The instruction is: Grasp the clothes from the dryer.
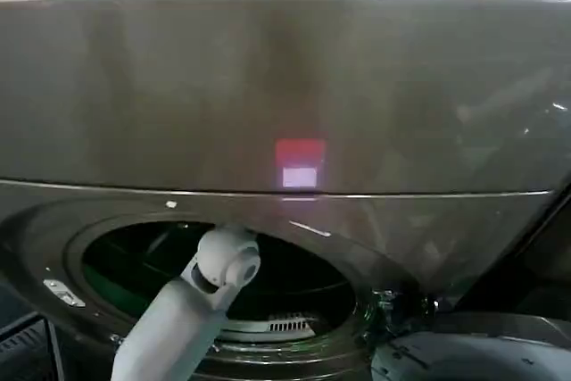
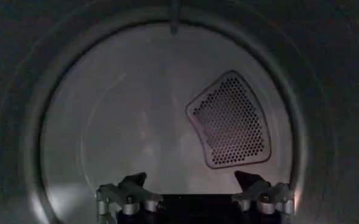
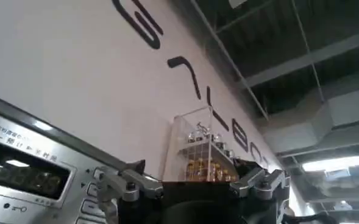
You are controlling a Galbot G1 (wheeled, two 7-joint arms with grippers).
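The dryer (image 1: 285,86) is a bronze-grey machine with a red-pink light (image 1: 299,151) above its round open porthole (image 1: 89,238). My left arm (image 1: 192,310) reaches into the porthole. Inside the drum, my left gripper (image 2: 190,176) is open with nothing between its fingers, facing the pale back wall (image 2: 124,115) and a perforated vent panel (image 2: 231,122). The clothes are out of view. My right gripper (image 3: 190,165) is open and empty, raised outside the machine and pointing up at a white wall.
The drum's dark rim (image 2: 21,122) rings the left gripper. The dryer's open round door sits at the lower right of the head view. A control panel (image 3: 21,176) and a clear display case (image 3: 203,146) show beyond the right gripper.
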